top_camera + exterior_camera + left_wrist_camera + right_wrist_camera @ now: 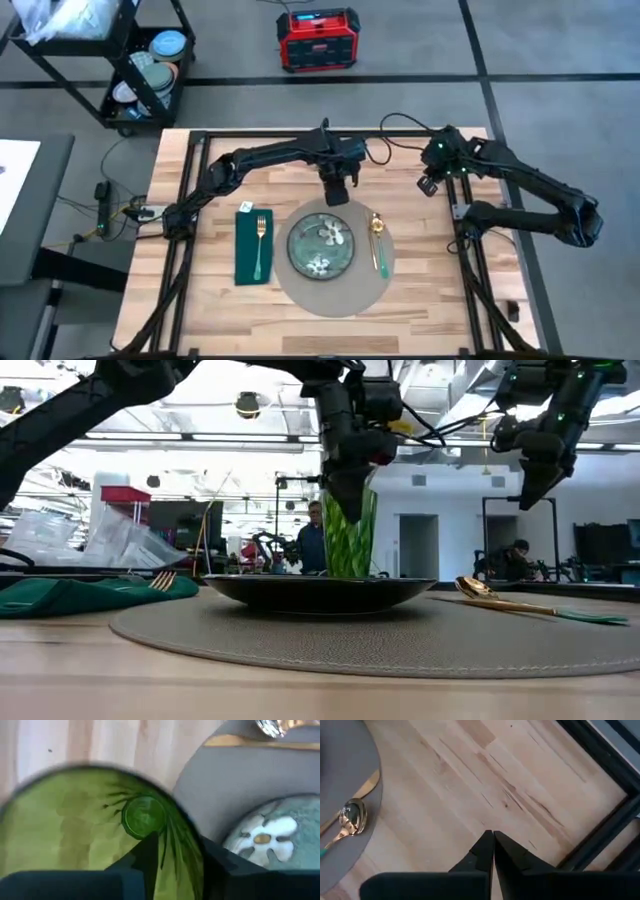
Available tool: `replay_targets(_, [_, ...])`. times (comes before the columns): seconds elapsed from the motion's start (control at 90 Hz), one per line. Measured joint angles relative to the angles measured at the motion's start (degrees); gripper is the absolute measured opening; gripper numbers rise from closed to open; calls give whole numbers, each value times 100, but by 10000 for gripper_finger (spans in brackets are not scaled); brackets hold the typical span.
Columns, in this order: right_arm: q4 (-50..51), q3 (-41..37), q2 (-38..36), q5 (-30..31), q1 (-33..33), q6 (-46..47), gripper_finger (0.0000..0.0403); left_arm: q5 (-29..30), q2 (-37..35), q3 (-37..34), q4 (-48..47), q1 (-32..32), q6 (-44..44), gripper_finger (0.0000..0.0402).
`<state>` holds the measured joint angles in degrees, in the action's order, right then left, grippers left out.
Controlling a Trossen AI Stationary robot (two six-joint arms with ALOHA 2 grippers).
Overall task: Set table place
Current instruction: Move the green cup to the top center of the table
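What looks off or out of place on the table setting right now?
Nothing stands out. The plate sits on the placemat, the fork lies on the green napkin beside it, and the spoon is straight on the mat's other side. The left gripper holds the green glass upright.

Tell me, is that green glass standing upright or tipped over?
Upright. The low view shows the green glass vertical behind the plate, held from above by the left gripper; whether its base touches the table cannot be told.
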<state>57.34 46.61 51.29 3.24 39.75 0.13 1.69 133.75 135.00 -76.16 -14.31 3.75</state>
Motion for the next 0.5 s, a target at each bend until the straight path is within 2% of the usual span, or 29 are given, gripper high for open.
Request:
replay_targets(0.422, [-196, 0, 0, -294, -67, -62, 0, 54, -2, 0, 483, 13, -357, 136])
replay_targets(0.5, [-245, 0, 0, -307, -116, -61, 0, 250, -4, 0, 486, 15, -332, 139])
